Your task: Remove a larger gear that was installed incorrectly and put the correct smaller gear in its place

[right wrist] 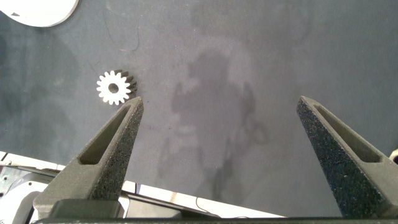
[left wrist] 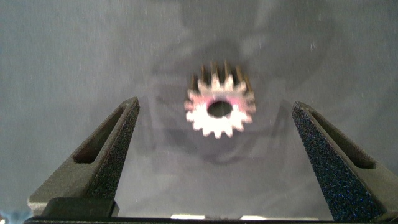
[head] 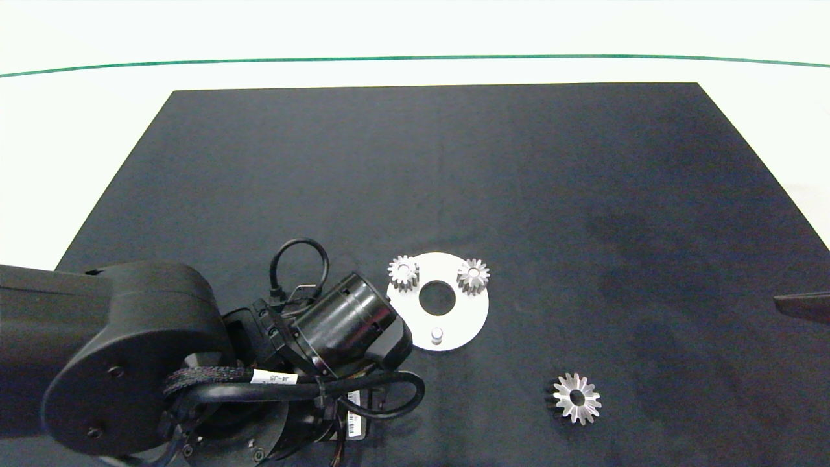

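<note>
From the head view I have the left arm (head: 194, 363) reaching in from the left edge over the near-left part of the black mat (head: 454, 162), its wrist angled toward the white disc (head: 463, 318). The arm's bulk hides its own gripper here, and also the disc's near-left rim. The disc lies well back from the mat's front edge, around the middle; two small gears (head: 404, 272) (head: 473, 276) sit on its far side, and one bare peg (head: 437, 335) stands on its near side. The larger gear (head: 575, 398) lies flat on the mat, well apart from the disc, toward the front edge and to the right. Only a dark tip of the right arm (head: 803, 305) pokes in at the right edge.

In the left wrist view, the left gripper (left wrist: 216, 134) hovers with its fingers spread wide, and the smaller gear (left wrist: 220, 107) lies on the mat between them, touching neither (a bit blurred, so I cannot count its teeth).

In the right wrist view, the right gripper (right wrist: 217, 130) is likewise spread wide over bare mat. The larger gear (right wrist: 114, 87) lies just outside one fingertip (right wrist: 130, 109), and a sliver of the disc (right wrist: 43, 11) is cut off at the corner.
</note>
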